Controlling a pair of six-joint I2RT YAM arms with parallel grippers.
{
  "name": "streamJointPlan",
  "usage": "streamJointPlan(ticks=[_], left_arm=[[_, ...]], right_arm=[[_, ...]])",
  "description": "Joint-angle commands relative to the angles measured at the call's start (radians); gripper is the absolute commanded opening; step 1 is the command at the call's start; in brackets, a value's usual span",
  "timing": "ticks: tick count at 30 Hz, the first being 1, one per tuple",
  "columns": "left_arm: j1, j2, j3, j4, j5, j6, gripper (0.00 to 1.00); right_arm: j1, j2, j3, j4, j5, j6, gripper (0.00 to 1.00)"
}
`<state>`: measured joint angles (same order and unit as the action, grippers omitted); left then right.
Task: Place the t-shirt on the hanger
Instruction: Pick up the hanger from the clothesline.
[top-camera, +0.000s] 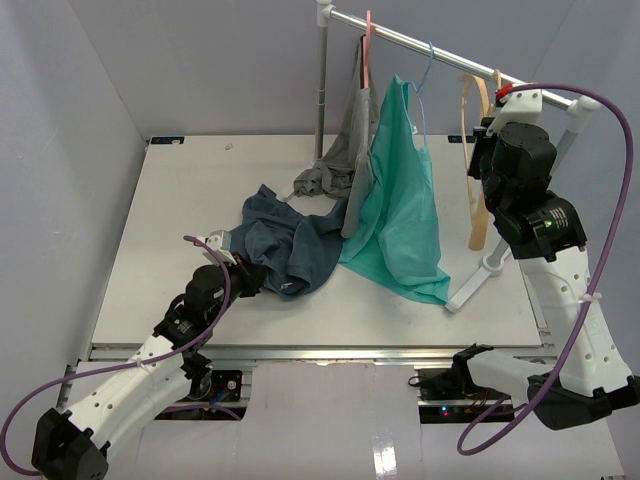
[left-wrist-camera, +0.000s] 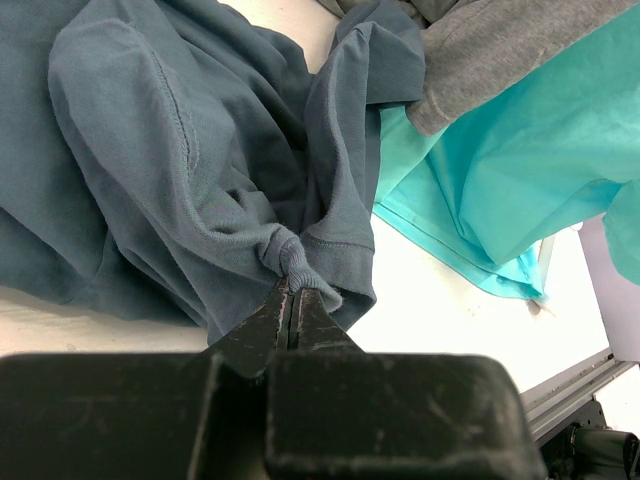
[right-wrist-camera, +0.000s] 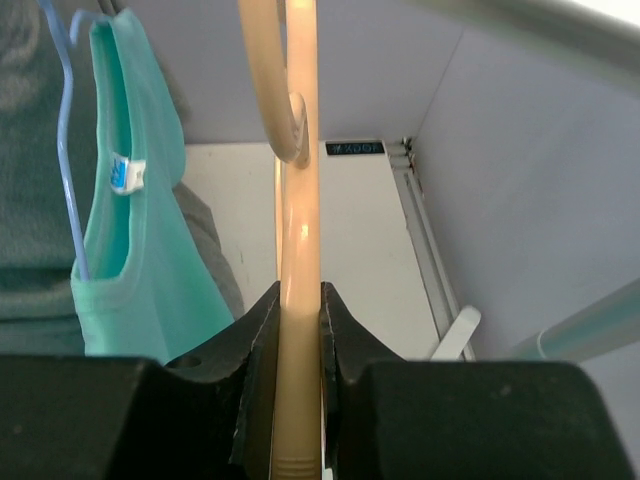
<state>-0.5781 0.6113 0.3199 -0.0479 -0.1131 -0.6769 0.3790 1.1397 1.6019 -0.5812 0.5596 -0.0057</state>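
The dark slate-blue t-shirt (top-camera: 285, 243) lies crumpled on the table, left of centre. My left gripper (top-camera: 247, 272) is shut on a bunched fold at the shirt's near edge; in the left wrist view the fingertips (left-wrist-camera: 290, 300) pinch a ribbed hem of the t-shirt (left-wrist-camera: 180, 170). The tan hanger (top-camera: 479, 160) hangs edge-on by its hook from the rail at the right. My right gripper (top-camera: 487, 150) is shut on it; in the right wrist view the hanger (right-wrist-camera: 300, 250) runs up between the jaws of the right gripper (right-wrist-camera: 299, 300).
A metal rail (top-camera: 440, 55) crosses the back on a post (top-camera: 321, 90). A bright teal-green garment (top-camera: 405, 200) hangs on a thin blue hanger (top-camera: 426, 75), and a grey garment (top-camera: 350, 140) on a thin pink hanger (top-camera: 368, 45). White rail foot (top-camera: 475, 280) stands at the right.
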Motion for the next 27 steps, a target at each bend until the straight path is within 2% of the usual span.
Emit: streamJointPlan(ticks=[1,5,9,16,18,22,27], left_arm=[[-0.005,-0.009,0.027,0.000,-0.007,0.003,0.00],[-0.005,-0.005,0.027,0.000,-0.011,-0.004,0.00],[-0.005,0.000,0.025,0.002,-0.016,-0.014,0.00],[-0.005,0.121,0.101,-0.030,-0.034,-0.063,0.00],[-0.004,0.150,0.122,-0.037,-0.033,-0.067,0.00],[-0.003,0.145,0.106,-0.009,-0.031,-0.081,0.00],[-0.003,0.167,0.111,-0.020,-0.038,-0.082,0.00]], right_arm=[[-0.006,-0.081,-0.053,-0.087,-0.022,0.056,0.08],[-0.006,-0.142,-0.093,-0.146,-0.055,0.089,0.08],[-0.006,-0.181,-0.067,-0.201,-0.090,0.103,0.08],[-0.006,-0.223,0.042,-0.233,-0.307,0.125,0.08],[-0.006,-0.176,0.121,-0.265,-0.349,0.110,0.08],[-0.006,-0.093,0.305,-0.321,-0.338,0.109,0.08],[-0.005,0.002,0.627,-0.392,-0.411,0.130,0.08]])
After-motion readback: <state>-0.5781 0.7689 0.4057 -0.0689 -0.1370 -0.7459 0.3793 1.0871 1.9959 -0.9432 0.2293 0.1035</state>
